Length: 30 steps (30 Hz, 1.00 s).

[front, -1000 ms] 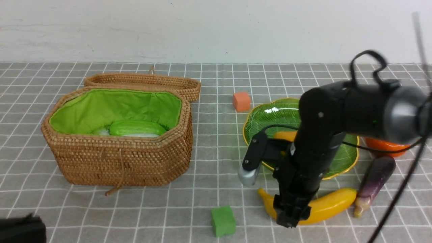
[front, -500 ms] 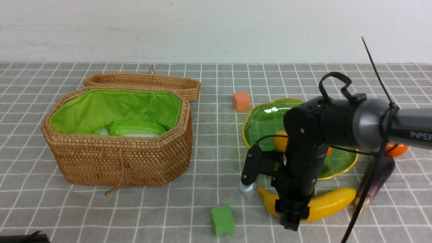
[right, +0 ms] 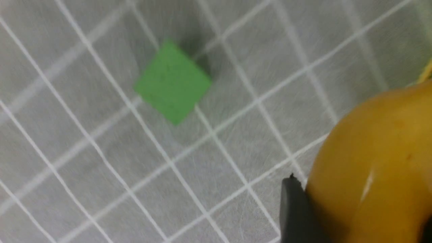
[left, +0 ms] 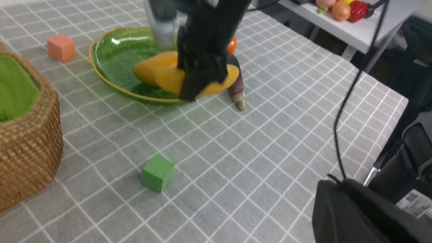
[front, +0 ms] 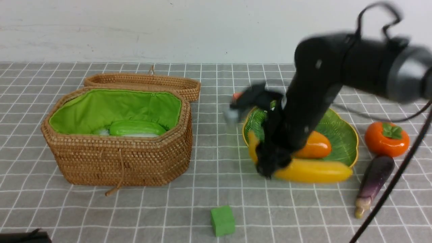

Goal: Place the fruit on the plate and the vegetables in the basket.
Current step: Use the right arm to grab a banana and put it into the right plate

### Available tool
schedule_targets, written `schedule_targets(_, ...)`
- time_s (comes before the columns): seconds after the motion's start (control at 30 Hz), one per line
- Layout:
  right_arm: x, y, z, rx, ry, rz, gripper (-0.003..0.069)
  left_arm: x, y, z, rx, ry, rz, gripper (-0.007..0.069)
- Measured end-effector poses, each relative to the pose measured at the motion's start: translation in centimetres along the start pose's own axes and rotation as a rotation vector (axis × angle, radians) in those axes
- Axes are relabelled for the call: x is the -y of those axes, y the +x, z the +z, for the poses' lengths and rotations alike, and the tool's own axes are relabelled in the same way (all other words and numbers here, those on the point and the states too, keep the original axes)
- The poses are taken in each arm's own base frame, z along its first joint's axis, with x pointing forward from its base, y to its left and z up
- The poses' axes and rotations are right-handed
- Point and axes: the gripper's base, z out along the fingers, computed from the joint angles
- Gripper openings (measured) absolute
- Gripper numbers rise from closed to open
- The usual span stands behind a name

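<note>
Right gripper [front: 268,165], clamped on the banana [front: 314,170], is lifting it off the tabletop [front: 189,209] onto the near rim of the plate [front: 341,130] — persimmon [front: 386,139] and eggplant [front: 374,179] are still waiting.

Banana [front: 314,171]: yellow, level, pinched near its left end in my right claw [front: 270,165], over the near rim of the green plate [front: 341,128]. Mango [front: 315,145] lies on the plate. Persimmon [front: 386,139] sits upright right of the plate, purple eggplant [front: 374,179] just nearer. Basket [front: 118,158] at left, open; cucumber [front: 136,128] and a sliver of white radish [front: 141,135] inside.
</note>
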Motion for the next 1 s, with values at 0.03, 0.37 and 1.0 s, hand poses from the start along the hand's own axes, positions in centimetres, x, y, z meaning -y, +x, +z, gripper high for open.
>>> schedule_targets(0.03, 0.6, -0.6, -1.1, 0.039, 0.022, 0.026, 0.0319, 0.0, -0.1, 0.0, 0.008, 0.000, 0.000, -0.0013)
schedule_targets(0.37, 13.6, -2.2, 2.0, 0.199, 0.250, 0.068, 0.0319, 0.0, -0.7, 0.0, 0.076, 0.001, 0.003, -0.0013)
schedule_targets(1.0, 15.1, -0.5, 2.4, 0.077, 0.198, 0.270, 0.0670, -0.1, -0.7, 0.0, 0.081, -0.006, 0.012, -0.0013)
